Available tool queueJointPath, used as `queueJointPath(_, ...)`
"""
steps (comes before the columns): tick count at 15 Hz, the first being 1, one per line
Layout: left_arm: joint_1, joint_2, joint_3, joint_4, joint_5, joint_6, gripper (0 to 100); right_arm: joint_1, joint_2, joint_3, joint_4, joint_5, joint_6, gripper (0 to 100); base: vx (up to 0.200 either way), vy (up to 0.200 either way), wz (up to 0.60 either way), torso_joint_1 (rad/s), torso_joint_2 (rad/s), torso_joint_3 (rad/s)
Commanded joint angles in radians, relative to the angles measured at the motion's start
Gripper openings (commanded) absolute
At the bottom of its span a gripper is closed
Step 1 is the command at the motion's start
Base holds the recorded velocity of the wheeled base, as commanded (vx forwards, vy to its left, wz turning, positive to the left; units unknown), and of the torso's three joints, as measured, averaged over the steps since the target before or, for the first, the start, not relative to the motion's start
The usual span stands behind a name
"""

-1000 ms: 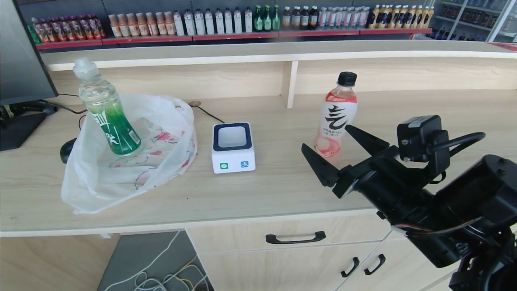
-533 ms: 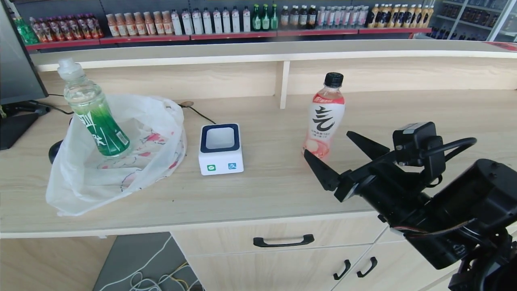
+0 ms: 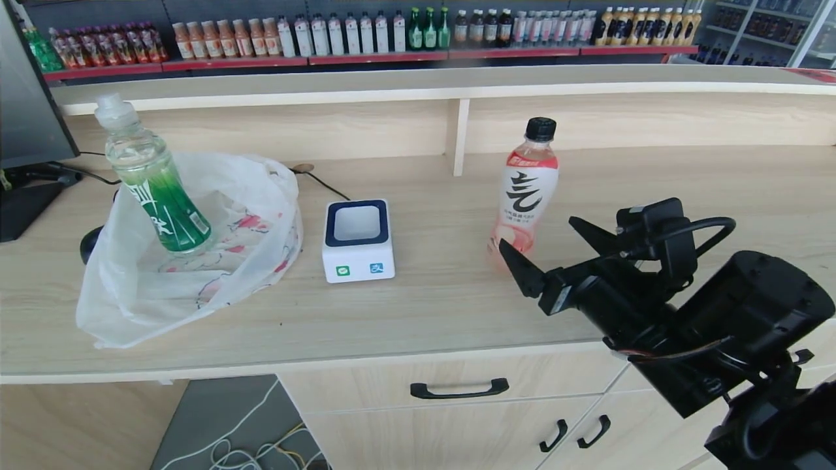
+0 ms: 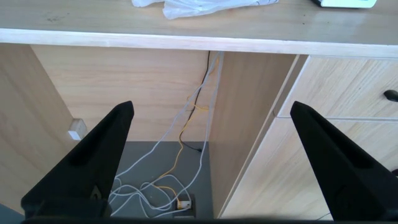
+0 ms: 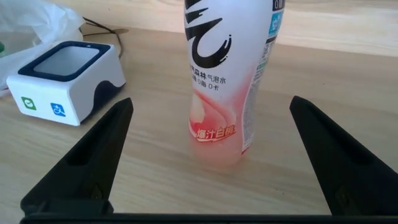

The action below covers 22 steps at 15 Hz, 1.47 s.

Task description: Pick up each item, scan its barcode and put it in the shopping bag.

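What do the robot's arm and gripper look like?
The right arm is bulky matte black, with a boxy camera and a looping black cable at the wrist. Both the right gripper and left gripper have two black, pointed, wedge-shaped fingers.

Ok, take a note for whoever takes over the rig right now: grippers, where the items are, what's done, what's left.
Left gripper: open, empty, low in front of the counter.
Right gripper: open, empty, aimed at the pink bottle, not gripping it.
Pink bottle: upright on the counter, right of the scanner.
Green bottle: tilted in the shopping bag, left of the scanner.
Done: green bottle bagged.
Left: grasp, scan, bag the pink bottle.
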Motion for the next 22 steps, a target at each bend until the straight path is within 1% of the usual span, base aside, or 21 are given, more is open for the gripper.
queueJointPath(1, 0.001, 0.0, 0.0, 0.0, 0.0, 0.0, 100, -0.002, 0.011, -0.131, 0.107, -0.059, 0.003, 100, 0.0, 0.0, 0.0, 0.0, 0.0, 0.0)
queueJointPath(2, 0.001, 0.0, 0.0, 0.0, -0.002, 0.0, 100, -0.005, 0.012, -0.17, 0.159, -0.062, 0.003, 100, 0.0, 0.0, 0.0, 0.0, 0.0, 0.0)
queueJointPath(4, 0.001, 0.0, 0.0, 0.0, 0.0, 0.0, 100, -0.025, 0.04, -0.243, 0.203, -0.064, 0.003, 100, 0.0, 0.0, 0.0, 0.0, 0.0, 0.0)
queueJointPath(8, 0.001, 0.0, 0.0, 0.0, 0.0, 0.0, 100, -0.047, 0.131, -0.378, 0.219, -0.064, 0.003, 100, 0.0, 0.0, 0.0, 0.0, 0.0, 0.0)
queueJointPath(16, 0.001, 0.0, 0.0, 0.0, -0.002, 0.0, 100, -0.084, 0.201, -0.436, 0.222, -0.056, 0.006, 100, 0.0, 0.0, 0.0, 0.0, 0.0, 0.0)
queueJointPath(22, 0.001, 0.0, 0.0, 0.0, 0.0, 0.0, 100, -0.085, 0.235, -0.484, 0.222, -0.053, 0.008, 100, 0.0, 0.0, 0.0, 0.0, 0.0, 0.0)
